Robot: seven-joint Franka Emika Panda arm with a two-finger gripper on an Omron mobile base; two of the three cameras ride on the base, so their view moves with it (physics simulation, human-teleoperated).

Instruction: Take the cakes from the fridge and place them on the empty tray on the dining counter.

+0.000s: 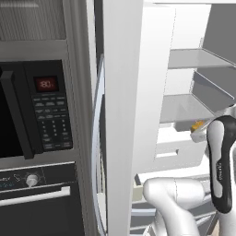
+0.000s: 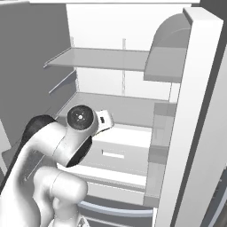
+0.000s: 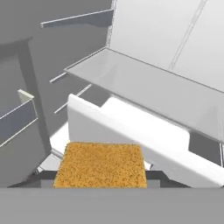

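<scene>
The flat tan-brown square cake (image 3: pixel 100 165) sits gripped in the pincer (image 3: pixel 100 177) at the bottom of the hand view, held inside the open grey steel fridge (image 2: pixel 195 111) above its white drawer (image 3: pixel 131 131).

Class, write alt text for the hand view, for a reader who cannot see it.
A flat tan-brown square of cake sits close to the camera at the bottom of the picture, inside the open fridge. Behind it stand a white drawer and a pale glass shelf; the gripper holds the cake.
</scene>
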